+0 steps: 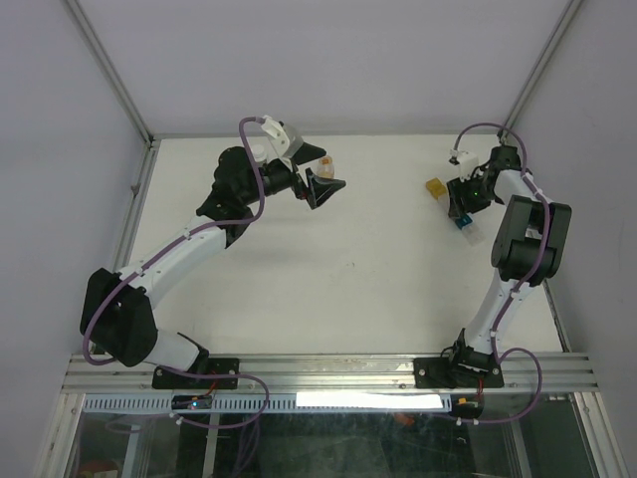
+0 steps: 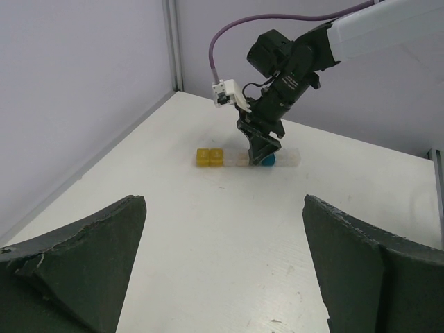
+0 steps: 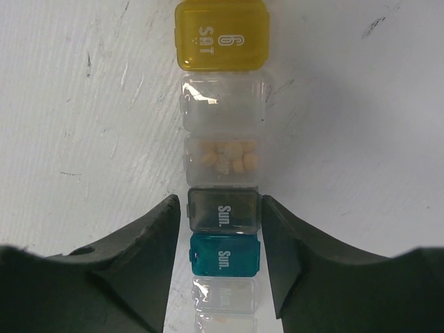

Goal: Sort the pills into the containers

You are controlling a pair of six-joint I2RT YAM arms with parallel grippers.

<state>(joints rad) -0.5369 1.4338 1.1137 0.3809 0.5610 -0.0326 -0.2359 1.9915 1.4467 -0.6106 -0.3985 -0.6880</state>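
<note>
Right-wrist view, with the overhead and left-wrist views for context. The containers (image 3: 258, 104), a strip of joined compartments, lie flat on the table (image 1: 348, 269) at its far right, under my right arm. The right fingers (image 3: 149, 257) stand part-way apart and straddle the strip at the smoke-grey lid (image 3: 223, 209) marked Sun., with the teal lid (image 3: 225, 254) next to it on the wrist side. A thin sliver of table shows beside one finger and none beside the other, so I cannot tell whether they have clamped the strip or only flank it. The pills (image 3: 225, 158) sit as a small tan cluster in the clear compartment just beyond the grey lid. Past it come one more clear compartment and then the yellow lid (image 3: 222, 35) marked SAT. Whether the pill compartment is covered I cannot tell. The left fingers (image 2: 90, 257) are spread wide and hold nothing, above the table's far middle and well apart from the strip, with a small clear vial (image 1: 328, 161) just beside them in the overhead view. Hazards, as I judge them: if one finger meets the strip before the other, the light plastic may skid or twist on the smooth table. A sideways jolt could throw the pills out if their compartment is uncovered. A fingertip catching a lid edge could flip it the wrong way. Lifting from this off-centre hold would tilt the strip and tip its contents.
</note>
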